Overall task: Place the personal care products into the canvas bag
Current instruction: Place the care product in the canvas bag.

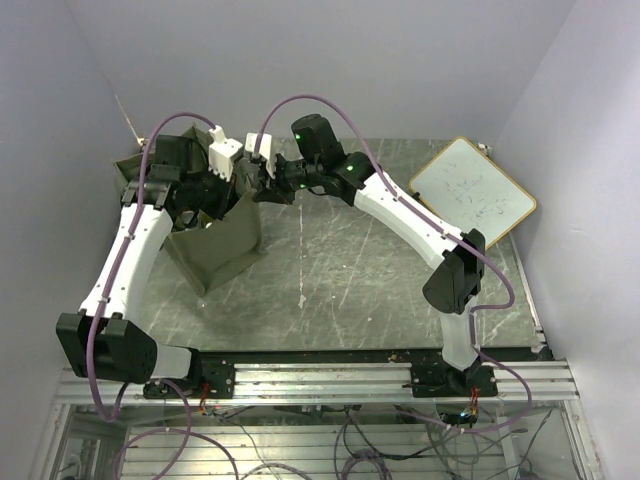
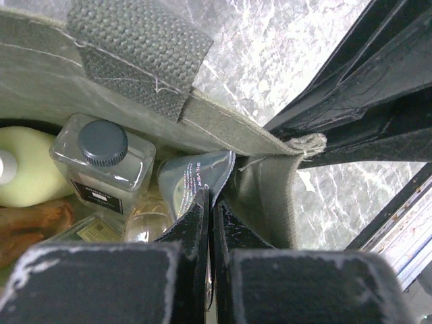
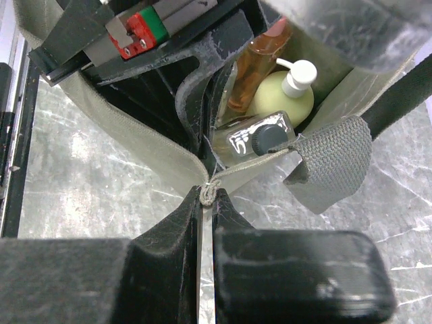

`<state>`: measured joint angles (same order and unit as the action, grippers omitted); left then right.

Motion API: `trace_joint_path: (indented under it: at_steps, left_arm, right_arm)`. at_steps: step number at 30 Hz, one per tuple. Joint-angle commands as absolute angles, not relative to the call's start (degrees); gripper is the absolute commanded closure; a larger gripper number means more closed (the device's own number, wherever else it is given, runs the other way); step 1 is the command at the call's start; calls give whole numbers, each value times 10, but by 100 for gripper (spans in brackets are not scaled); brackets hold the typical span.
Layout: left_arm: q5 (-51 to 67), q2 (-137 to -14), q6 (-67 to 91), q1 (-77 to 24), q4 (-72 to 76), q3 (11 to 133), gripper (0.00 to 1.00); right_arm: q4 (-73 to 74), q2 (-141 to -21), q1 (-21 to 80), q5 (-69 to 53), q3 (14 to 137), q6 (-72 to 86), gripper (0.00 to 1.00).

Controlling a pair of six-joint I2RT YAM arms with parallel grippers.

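**Top external view**
- The canvas bag (image 1: pixel 220 250) stands at the upper left of the table (image 1: pixel 350 270).
- The left arm (image 1: pixel 135 250) rises from the lower left. Its wrist is folded over the bag mouth.
- The right arm (image 1: pixel 410 215) runs from the lower right, bends at the elbow and reaches across to the same mouth.
- A wood-framed whiteboard (image 1: pixel 472 192) lies at the upper right. Whether it carries any handwriting cannot be told.

**Left wrist view**
- The left gripper (image 2: pixel 210 202) points down into the bag with its fingers pressed together.
- A translucent grey tube (image 2: pixel 192 177) printed "SILVER" lies against the tips. Whether it is pinched cannot be told.
- At centre left is a clear square bottle (image 2: pixel 101 158) with a dark cap. Its dark label is too small to read.
- At the left edge are a yellow-green bottle (image 2: pixel 27 172) and, below it, an orange bottle (image 2: pixel 27 226).
- The woven handle (image 2: pixel 135 47) hangs over the rim at the top.

**Right wrist view**
- The right gripper (image 3: pixel 208 202) is at lower centre, closed on the corner seam of the bag rim.
- The bottles show inside the bag at the upper right of the frame. The yellow-green one has a white pump.
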<state>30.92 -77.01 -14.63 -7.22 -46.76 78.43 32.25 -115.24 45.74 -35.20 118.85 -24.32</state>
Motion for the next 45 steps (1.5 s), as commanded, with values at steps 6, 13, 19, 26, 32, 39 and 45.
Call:
trace_joint_path:
  at_steps: [6,13,19,26,32,39,45]
  left_arm:
    - [383,-810,-257,-74,-541,823,93]
    - [387,-833,-278,-75,-552,830,93]
    - [388,-837,-289,-79,-557,833,93]
    - [386,-838,-298,-83,-550,822,93]
    - [390,-849,-324,-88,-563,823,93]
    - [393,-851,-341,-95,-559,809,93]
    - [409,-874,-359,-100,-568,817,93]
  right_arm:
    - [290,-1133,460,-384,1203,-254,100]
    - [294,-1128,460,-389,1195,-262,100]
    - [297,-1122,460,-400,1192,-263,100]
    - [304,-1123,460,-408,1189,-268,100]
    - [302,-1122,460,-410,1188,-264,100]
    - [296,-1118,460,-408,1181,-256,100]
    - [291,-1119,460,-401,1174,-254,100]
